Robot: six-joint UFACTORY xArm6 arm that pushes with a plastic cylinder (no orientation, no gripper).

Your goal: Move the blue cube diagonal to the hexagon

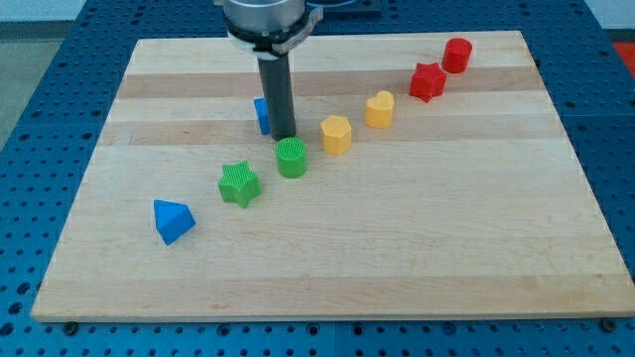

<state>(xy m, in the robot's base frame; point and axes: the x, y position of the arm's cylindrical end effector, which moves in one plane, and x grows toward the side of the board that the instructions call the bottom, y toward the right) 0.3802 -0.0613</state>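
Observation:
The blue cube (262,115) sits left of the board's centre, near the view's top, mostly hidden behind my rod. My tip (284,137) rests on the board against the cube's right side, just above the green cylinder (292,157). The yellow hexagon (336,134) lies to the right of my tip, a short gap away. The cube is up and to the left of the hexagon.
A green star (239,184) and a blue triangular block (173,220) lie toward the view's lower left. A yellow heart (379,109), a red star (428,81) and a red cylinder (456,55) run toward the upper right. The wooden board (397,258) rests on a blue pegboard.

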